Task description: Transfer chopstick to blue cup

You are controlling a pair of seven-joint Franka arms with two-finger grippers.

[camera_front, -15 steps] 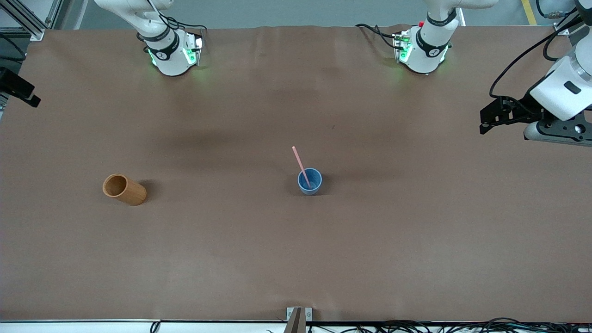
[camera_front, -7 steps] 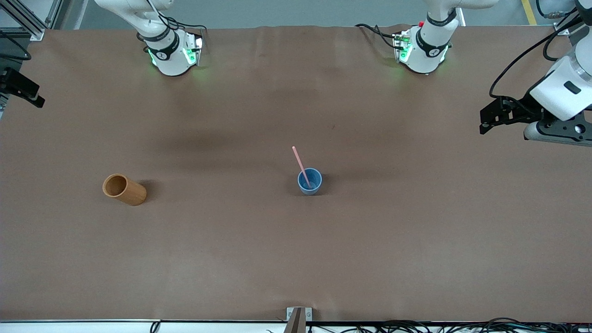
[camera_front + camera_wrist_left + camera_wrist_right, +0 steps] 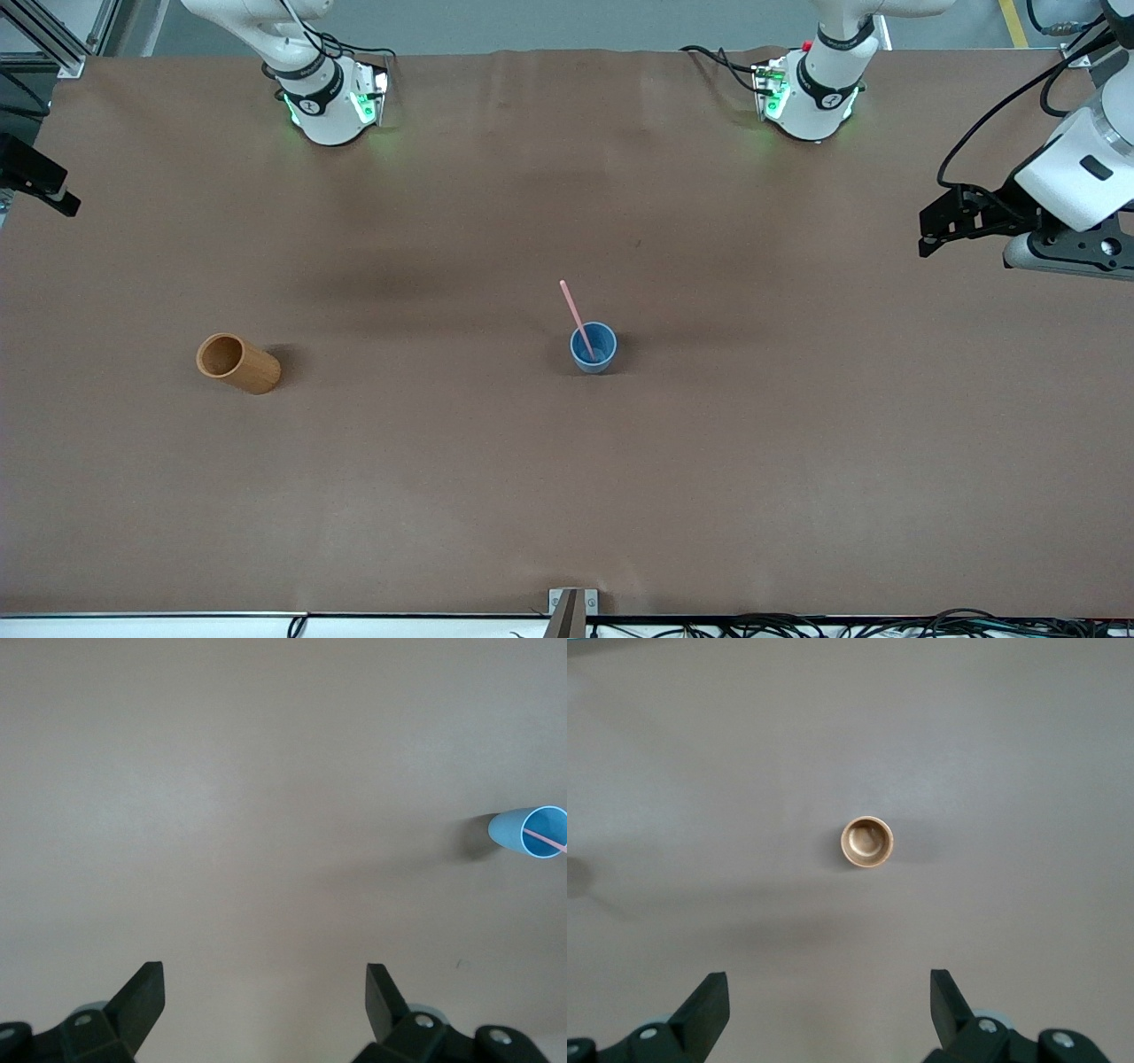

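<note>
Pink chopstick (image 3: 576, 315) leans inside blue cup (image 3: 594, 347), well apart from both spread, empty grippers: left gripper (image 3: 264, 992) over the table's left-arm end, right gripper (image 3: 829, 1001) above the wooden cup (image 3: 867, 841).

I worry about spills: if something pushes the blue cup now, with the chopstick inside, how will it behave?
The cup is small and stands upright, so it probably slides easily. The chopstick leans on its rim and sticks out well above it; a push there could tip the cup. The stick looks thin and straight, so likely stiff and light.
</note>
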